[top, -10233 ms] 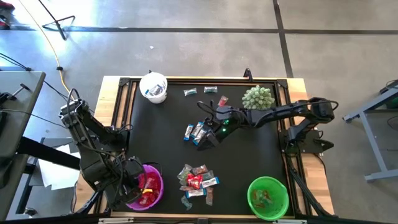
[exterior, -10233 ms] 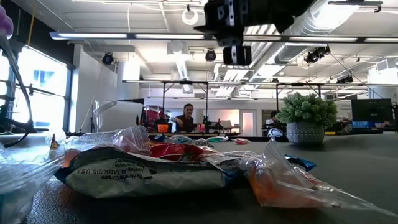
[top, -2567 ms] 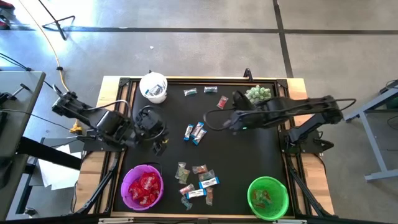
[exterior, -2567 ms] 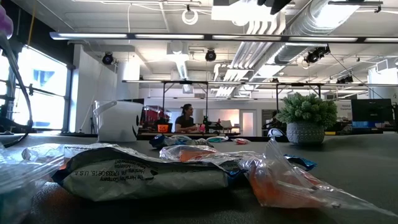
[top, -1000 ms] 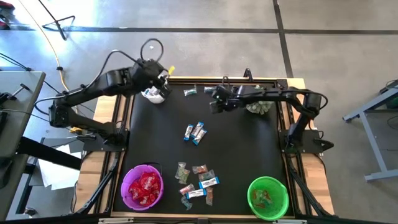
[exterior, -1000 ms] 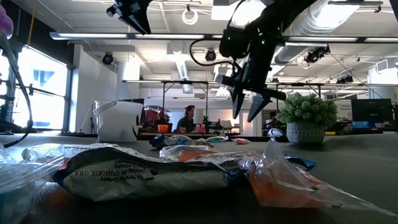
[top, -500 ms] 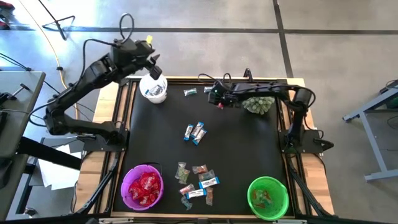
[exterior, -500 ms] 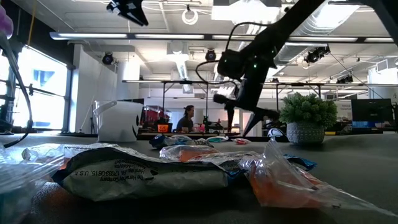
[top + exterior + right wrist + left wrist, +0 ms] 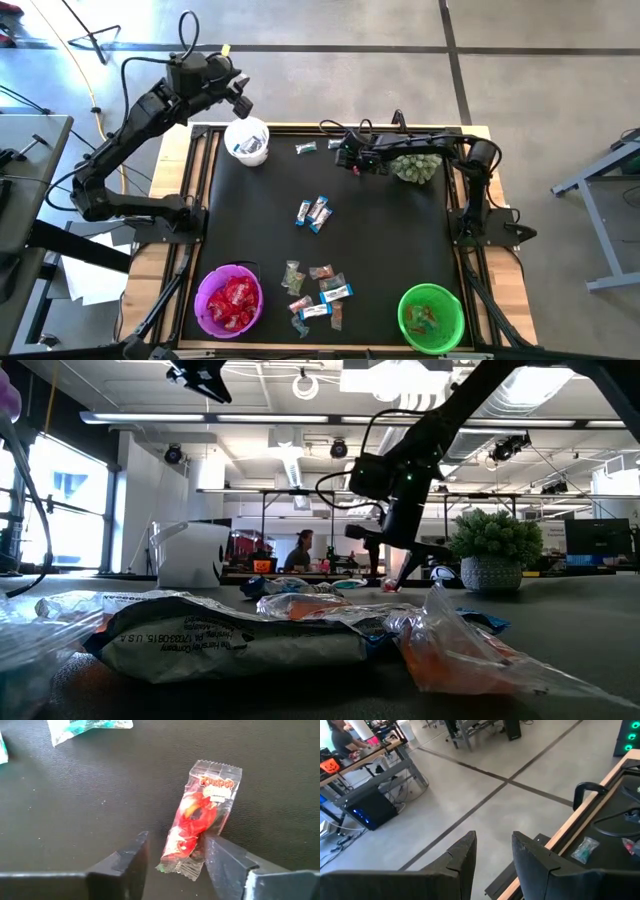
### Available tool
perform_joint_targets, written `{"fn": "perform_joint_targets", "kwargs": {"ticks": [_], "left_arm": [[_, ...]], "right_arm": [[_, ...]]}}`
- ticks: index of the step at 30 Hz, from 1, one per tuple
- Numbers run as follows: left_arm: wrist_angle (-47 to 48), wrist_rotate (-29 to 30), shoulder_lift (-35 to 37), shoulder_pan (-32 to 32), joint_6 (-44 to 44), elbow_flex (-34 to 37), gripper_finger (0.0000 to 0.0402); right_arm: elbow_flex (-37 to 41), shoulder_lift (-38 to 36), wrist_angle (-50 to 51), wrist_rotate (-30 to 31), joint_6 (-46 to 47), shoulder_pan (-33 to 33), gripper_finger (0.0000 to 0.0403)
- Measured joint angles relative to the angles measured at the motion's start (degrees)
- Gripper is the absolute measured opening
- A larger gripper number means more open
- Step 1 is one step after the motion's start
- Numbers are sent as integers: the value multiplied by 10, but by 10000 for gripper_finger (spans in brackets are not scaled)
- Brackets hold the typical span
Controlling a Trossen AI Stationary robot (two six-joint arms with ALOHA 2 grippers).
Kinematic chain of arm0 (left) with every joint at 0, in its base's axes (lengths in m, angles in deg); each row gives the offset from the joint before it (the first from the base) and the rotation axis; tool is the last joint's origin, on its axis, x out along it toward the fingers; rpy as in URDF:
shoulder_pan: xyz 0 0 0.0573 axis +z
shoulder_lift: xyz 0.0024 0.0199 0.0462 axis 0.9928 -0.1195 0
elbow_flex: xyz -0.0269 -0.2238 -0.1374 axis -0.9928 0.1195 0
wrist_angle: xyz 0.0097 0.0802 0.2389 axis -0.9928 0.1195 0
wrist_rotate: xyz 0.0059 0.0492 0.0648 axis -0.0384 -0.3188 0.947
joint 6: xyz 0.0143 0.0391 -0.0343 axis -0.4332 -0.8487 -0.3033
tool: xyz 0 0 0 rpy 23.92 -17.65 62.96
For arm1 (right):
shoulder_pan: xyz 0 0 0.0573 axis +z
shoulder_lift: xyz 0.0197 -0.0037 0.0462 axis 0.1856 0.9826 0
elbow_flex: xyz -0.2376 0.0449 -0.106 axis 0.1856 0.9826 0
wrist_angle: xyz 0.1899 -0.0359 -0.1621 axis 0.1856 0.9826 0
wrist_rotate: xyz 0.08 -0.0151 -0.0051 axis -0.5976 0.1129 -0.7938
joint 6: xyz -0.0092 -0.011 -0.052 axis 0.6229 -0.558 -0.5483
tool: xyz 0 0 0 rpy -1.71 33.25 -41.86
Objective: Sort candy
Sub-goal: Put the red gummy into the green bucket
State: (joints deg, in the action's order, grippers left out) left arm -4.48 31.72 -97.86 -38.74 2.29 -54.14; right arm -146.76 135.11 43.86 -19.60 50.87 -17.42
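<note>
Spreading under both arms, the black surface (image 9: 400, 240) carries a purple bowl (image 9: 230, 301) of red sweets, a green bowl (image 9: 431, 317), a white cup (image 9: 247, 140) and a spiky plant (image 9: 415, 165), with candy (image 9: 318, 291) clustered between the bowls and more (image 9: 315, 212) mid-mat. The right tool (image 9: 172, 857) is down near the far edge, jaws parted around one end of a red packet (image 9: 200, 820) lying flat. The left tool (image 9: 494, 857) hangs high beyond the surface's far left corner, fingers apart and empty.
</note>
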Motion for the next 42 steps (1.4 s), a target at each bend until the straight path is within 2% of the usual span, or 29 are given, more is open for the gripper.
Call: {"fn": "perform_joint_targets", "kwargs": {"ticks": [12, 17, 19, 24, 28, 34, 38, 42], "left_arm": [[0, 0, 0, 7, 0, 0, 113], [0, 0, 0, 6, 0, 0, 113], [0, 0, 0, 7, -12, 0, 113], [-13, 0, 0, 6, -50, 0, 113], [-13, 0, 0, 6, -59, 0, 113], [-16, -26, 0, 6, -59, 0, 113], [-16, -49, 0, 4, -35, 0, 113], [-16, -50, 1, -11, 39, 0, 113]], "right_arm": [[0, 0, 9, -14, -14, 6, 12], [3, -16, 16, -74, -35, 12, 16], [3, -37, 14, -78, -47, 19, 14], [2, -118, 18, -110, -83, 36, 3], [2, -204, 25, -162, -79, 67, 2], [1, -328, 27, -261, 14, 119, 2], [1, -384, 64, -266, 82, 176, 1], [1, -417, 137, -264, 131, 253, 1]]}}
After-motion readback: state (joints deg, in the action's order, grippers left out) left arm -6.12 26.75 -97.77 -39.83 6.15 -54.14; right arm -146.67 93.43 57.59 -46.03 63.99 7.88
